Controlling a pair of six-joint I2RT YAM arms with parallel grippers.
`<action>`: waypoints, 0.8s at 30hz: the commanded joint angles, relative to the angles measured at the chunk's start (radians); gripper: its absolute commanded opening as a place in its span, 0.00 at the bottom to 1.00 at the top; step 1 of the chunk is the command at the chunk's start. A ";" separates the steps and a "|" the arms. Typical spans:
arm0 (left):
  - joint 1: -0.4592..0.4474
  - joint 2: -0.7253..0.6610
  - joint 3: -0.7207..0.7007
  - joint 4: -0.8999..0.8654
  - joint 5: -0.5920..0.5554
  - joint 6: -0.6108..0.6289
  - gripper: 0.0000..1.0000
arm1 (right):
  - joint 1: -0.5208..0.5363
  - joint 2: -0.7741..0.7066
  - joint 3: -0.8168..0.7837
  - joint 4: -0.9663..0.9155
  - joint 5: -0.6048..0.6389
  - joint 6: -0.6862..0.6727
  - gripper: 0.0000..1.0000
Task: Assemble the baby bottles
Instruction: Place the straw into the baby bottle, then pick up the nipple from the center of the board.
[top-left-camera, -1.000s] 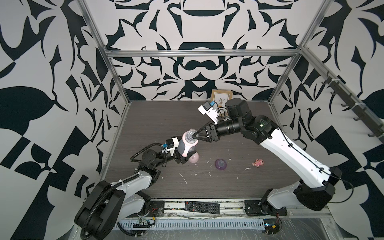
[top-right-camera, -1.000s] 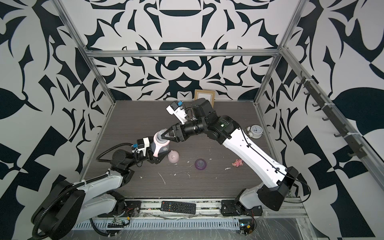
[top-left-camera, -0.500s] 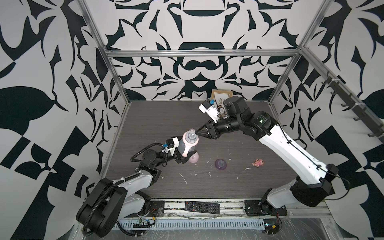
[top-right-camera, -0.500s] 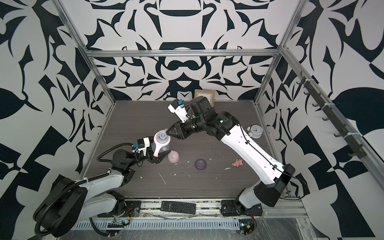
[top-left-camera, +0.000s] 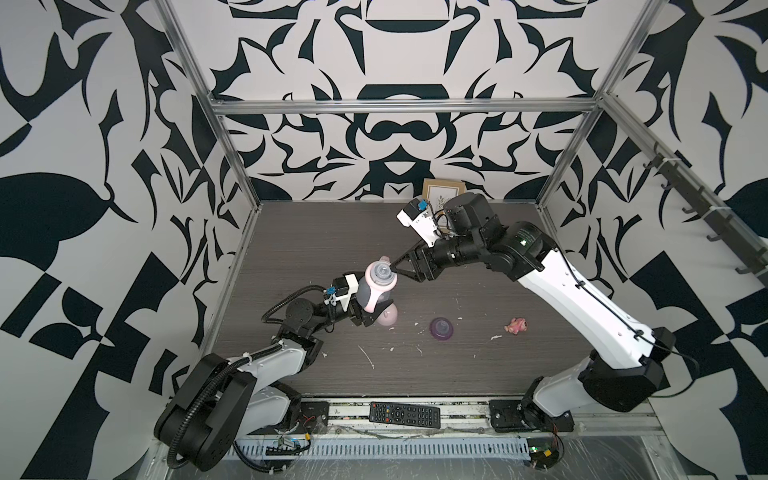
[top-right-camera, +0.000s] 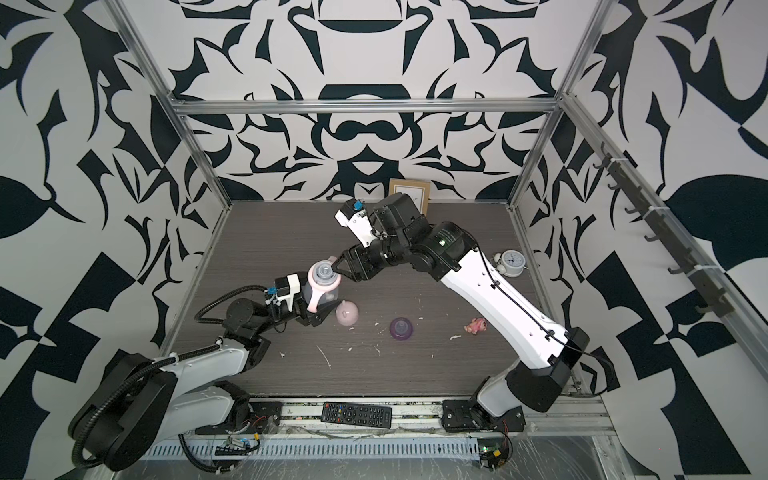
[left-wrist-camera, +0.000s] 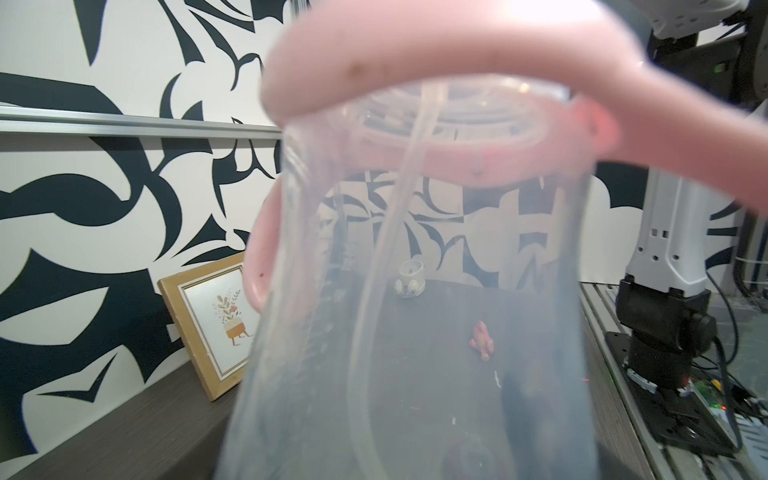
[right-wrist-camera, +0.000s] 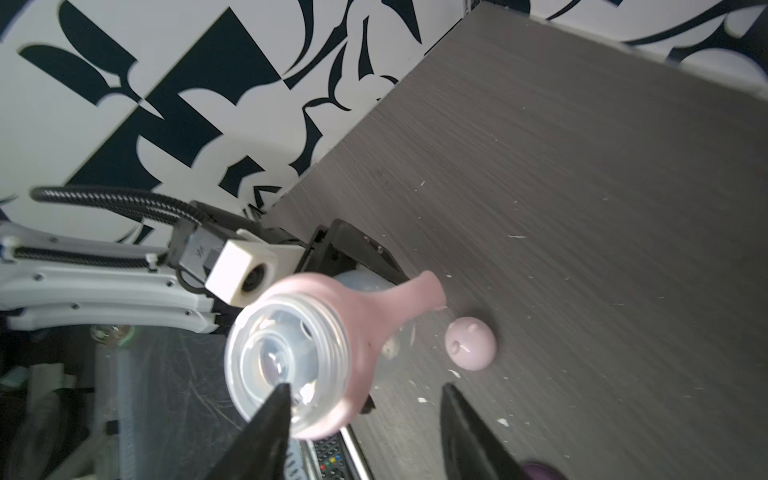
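Left gripper (top-left-camera: 362, 319) is clamped on the bottle (top-left-camera: 376, 286) base, above the table (top-left-camera: 498, 232) left of centre. Handle ring (right-wrist-camera: 374, 316) on neck, straw (left-wrist-camera: 390, 232) inside. Right gripper (right-wrist-camera: 365, 388) jaws apart, empty, one fingertip (right-wrist-camera: 278, 399) over the mouth. Pink cap (top-left-camera: 388, 318) and purple collar (top-left-camera: 441, 328) lie nearer the front edge.

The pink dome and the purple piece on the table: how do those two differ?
The pink domed cap is opaque pale pink; the purple nipple collar is translucent purple. The cap is a closed dome with small bumps; the collar shows a paler centre. The cap lies close beside the raised bottle; the collar lies farther off. Both rest loose on the table, ungripped.
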 joint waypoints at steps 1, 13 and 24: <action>-0.002 -0.004 -0.020 0.051 -0.048 0.018 0.00 | -0.001 -0.077 0.015 -0.037 0.146 -0.036 0.72; -0.002 -0.200 -0.040 -0.225 -0.091 0.082 0.00 | -0.058 -0.082 -0.476 -0.156 0.429 0.088 0.99; -0.002 -0.409 -0.031 -0.502 -0.110 0.154 0.00 | -0.060 0.032 -0.745 0.116 0.327 0.150 0.99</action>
